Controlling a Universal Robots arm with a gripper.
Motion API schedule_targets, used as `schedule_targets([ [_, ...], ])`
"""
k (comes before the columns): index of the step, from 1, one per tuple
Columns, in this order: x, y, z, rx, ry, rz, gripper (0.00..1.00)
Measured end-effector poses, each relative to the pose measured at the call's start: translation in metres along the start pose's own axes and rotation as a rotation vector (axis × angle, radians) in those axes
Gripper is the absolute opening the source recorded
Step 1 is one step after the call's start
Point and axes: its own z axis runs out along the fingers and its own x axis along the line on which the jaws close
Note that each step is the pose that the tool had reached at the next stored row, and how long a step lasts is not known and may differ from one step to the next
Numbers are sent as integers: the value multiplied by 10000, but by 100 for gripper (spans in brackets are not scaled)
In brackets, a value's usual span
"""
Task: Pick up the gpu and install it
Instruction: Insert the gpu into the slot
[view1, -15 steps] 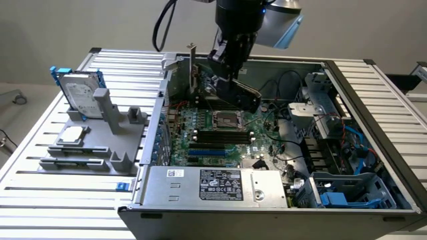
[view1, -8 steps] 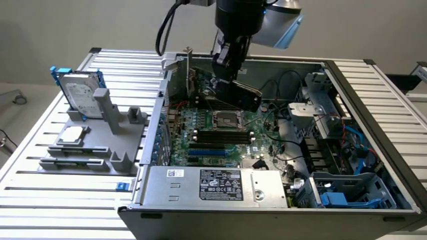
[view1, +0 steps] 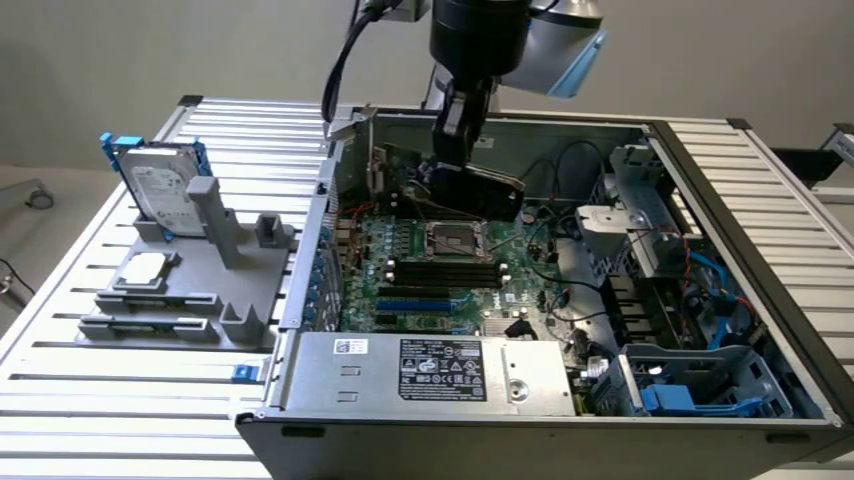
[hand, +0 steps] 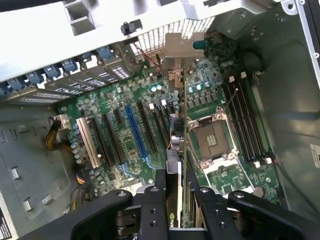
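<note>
The gpu (view1: 478, 188) hangs on edge inside the open computer case (view1: 747, 200), its black face towards the exterior camera and its silver bracket towards the case's rear wall. My gripper (view1: 454, 150) comes down from above and is shut on the card's top edge. In the wrist view the gpu (hand: 178, 142) runs edge-on away from my gripper (hand: 178, 200), with its silver bracket (hand: 175, 55) near the rear slot openings. It hovers over the green motherboard (hand: 100, 165) between the expansion slots and the CPU socket (hand: 212, 137). Whether its edge touches a slot is hidden.
A grey fixture (view1: 174, 300) at the exterior view's left holds a silver hard drive in a blue frame (view1: 163, 195) and a small square chip (view1: 147, 268). The power supply (view1: 427, 370) sits at the case's near side. A blue slot (hand: 136, 130) and memory slots (hand: 247, 125) flank the card.
</note>
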Motion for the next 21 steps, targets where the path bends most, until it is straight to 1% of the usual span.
schedule_targets([
  [12, 1, -2, 54, -12, 66, -2160, 27],
  [16, 25, -10, 78, -14, 79, -2553, 27],
  [21, 111, -38, 123, -17, 76, -2756, 27],
])
